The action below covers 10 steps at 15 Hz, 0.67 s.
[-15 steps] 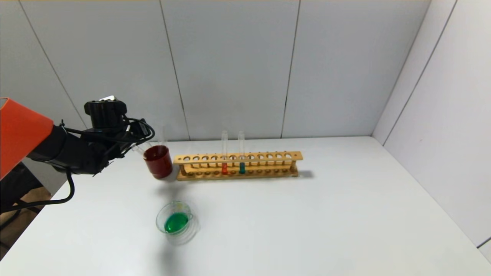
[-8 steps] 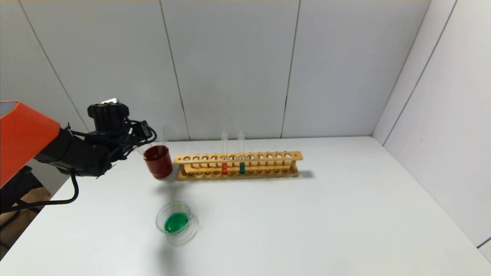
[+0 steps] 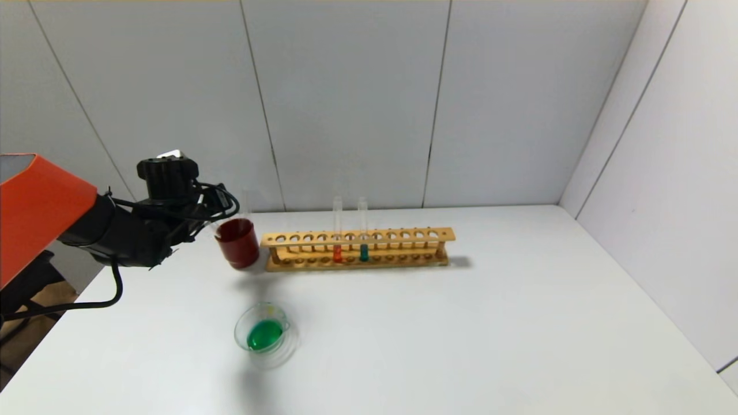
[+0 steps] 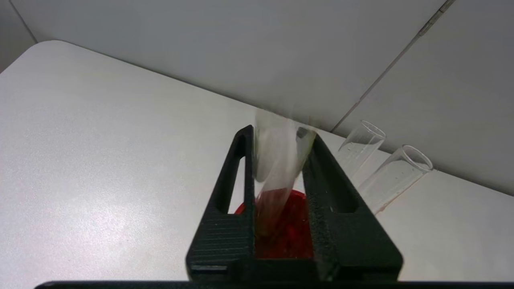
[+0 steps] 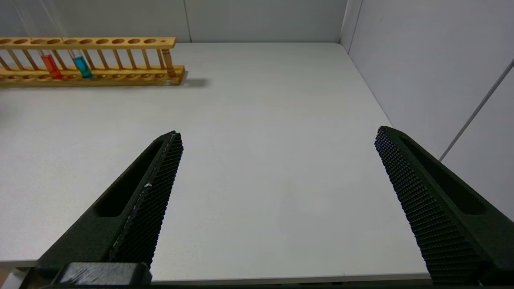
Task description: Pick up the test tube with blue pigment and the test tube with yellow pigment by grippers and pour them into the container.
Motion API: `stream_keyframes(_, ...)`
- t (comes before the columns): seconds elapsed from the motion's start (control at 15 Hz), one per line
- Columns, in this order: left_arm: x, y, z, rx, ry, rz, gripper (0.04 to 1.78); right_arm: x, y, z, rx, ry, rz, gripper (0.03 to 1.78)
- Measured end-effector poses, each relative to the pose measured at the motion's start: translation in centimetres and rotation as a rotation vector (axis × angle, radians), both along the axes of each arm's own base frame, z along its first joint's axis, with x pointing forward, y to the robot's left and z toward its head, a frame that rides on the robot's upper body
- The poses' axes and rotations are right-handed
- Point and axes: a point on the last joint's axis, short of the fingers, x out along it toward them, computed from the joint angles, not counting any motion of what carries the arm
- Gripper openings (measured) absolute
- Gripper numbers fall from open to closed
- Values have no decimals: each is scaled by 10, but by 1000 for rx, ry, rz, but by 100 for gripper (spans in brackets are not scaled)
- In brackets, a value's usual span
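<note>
My left gripper (image 3: 212, 222) hovers at the dark red cup (image 3: 237, 245), back left of the table. In the left wrist view the left gripper (image 4: 280, 134) has its jaws a little apart around a clear tube (image 4: 277, 168). That tube is blurred and its reddish low end stands in the cup (image 4: 297, 233). Two more clear tubes (image 4: 361, 150) lean beside it, their low ends hidden. No blue-tipped tube shows apart from them. The container (image 3: 288, 346), a clear dish, holds green liquid near the front. My right gripper (image 5: 279, 132) is open and empty over the right table.
A wooden rack (image 3: 357, 236) stands right of the cup and also shows in the right wrist view (image 5: 92, 41). It holds an orange-red tube (image 3: 337, 252) and a green-teal tube (image 3: 364, 252). Walls close the back and right side.
My left arm has edged a little to the right, closer to the red cup. The cup, dish and rack have not moved.
</note>
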Motion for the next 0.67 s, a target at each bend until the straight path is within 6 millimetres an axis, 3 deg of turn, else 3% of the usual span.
stream_keyframes(0.13,0,0,1,15,0,-2,71,0,0,0,1,0,0,175)
stream_keyframes(0.4,-3,0,11,21,-22,-5,138,0,0,0,1,0,0,175)
stream_keyframes(0.67,-13,0,40,71,-63,-15,172,0,0,0,0,0,0,175)
